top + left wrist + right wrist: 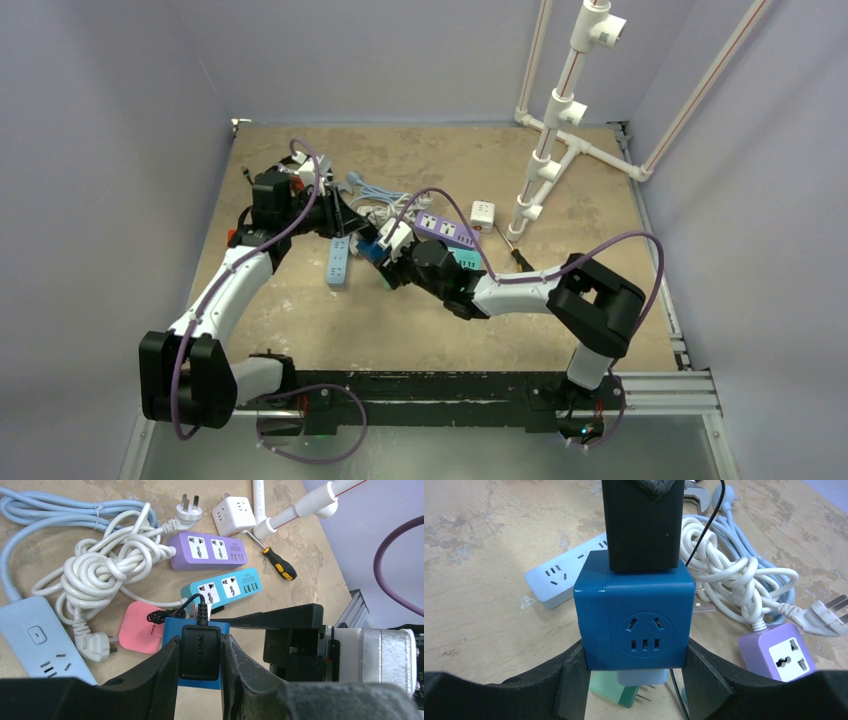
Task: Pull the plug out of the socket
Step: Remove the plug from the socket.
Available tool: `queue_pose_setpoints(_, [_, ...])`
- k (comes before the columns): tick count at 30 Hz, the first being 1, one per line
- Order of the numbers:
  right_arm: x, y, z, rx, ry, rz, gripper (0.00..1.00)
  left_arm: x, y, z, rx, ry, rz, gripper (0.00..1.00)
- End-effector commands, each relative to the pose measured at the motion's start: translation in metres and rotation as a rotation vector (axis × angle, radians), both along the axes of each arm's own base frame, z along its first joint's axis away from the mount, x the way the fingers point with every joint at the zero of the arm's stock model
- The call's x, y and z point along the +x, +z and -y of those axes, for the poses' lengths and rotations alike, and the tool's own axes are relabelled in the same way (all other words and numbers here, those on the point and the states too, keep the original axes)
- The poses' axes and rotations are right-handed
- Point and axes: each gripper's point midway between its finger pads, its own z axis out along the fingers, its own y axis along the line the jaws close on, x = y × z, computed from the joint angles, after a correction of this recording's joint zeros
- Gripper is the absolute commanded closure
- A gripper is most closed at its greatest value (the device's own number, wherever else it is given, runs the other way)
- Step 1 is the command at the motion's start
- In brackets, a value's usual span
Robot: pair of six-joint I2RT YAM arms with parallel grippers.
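Left gripper is clenched on the plug, a black TP-Link adapter block, with one finger on each side face. Right gripper is clenched on the socket, a dark blue cube, with fingers on its left and right faces.

The plug sits flush on the cube's top face, and the right wrist view shows no gap between them. The cube's front face, toward the right wrist camera, has an unused outlet.

In the top view both arms reach to mid-table, left of centre. The two grippers meet there, and the blue cube shows between them. The cube is held clear of the table.

A thin black cord leaves the plug's far end and curls toward the teal power strip.

Clutter in the left wrist view:
- A purple power strip lies just beyond the teal one, roughly parallel to it.
- A knotted white cable bundle sits left of the purple strip, and its lead runs into that strip's end.
- A pink block sits just beside the cube, on its left.
- A light blue power strip is at the far left.
- A white cube adapter lies near a white pipe frame.
- A screwdriver with a black and yellow handle lies next to the adapter.
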Motion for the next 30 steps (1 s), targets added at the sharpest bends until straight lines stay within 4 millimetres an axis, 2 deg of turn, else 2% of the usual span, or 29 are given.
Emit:
queue_pose_setpoints(1, [0.007,-0.003,0.030,-0.036,-0.097,-0.018,1.00,0.018,0.031,-0.024,0.073,0.109,0.143,1.00])
queue_pose_setpoints(5, [0.004,0.009,0.034,0.000,-0.097,-0.002,1.00,0.015,0.035,-0.018,0.046,0.080,0.156,1.00])
queue_pose_setpoints(6, [0.004,0.011,0.035,0.007,-0.098,0.003,1.00,0.013,0.038,-0.014,0.029,0.057,0.163,0.97])
queue_pose_setpoints(9, [0.005,0.019,0.042,0.026,-0.124,0.026,1.00,0.007,0.038,-0.002,-0.031,-0.021,0.146,0.58])
queue_pose_setpoints(11, [0.005,0.028,0.045,0.052,-0.133,0.043,1.00,0.004,0.033,0.003,-0.051,-0.049,0.121,0.39])
queue_pose_setpoints(16, [0.003,0.036,0.048,0.084,-0.136,0.061,1.00,-0.004,0.025,0.017,-0.084,-0.114,0.085,0.18])
queue_pose_setpoints(20, [0.000,0.045,0.047,0.118,-0.121,0.076,1.00,-0.009,0.011,0.032,-0.063,-0.153,0.045,0.12])
queue_pose_setpoints(27, [-0.011,0.058,0.043,0.138,-0.044,0.132,1.00,-0.012,-0.010,0.047,-0.042,-0.182,-0.021,0.10])
queue_pose_setpoints(28, [-0.012,0.058,0.041,0.135,-0.035,0.133,1.00,-0.013,-0.011,0.051,-0.048,-0.195,-0.027,0.11])
queue_pose_setpoints(30, [-0.014,0.055,0.038,0.123,-0.025,0.133,1.00,-0.016,-0.011,0.057,-0.066,-0.221,-0.032,0.20])
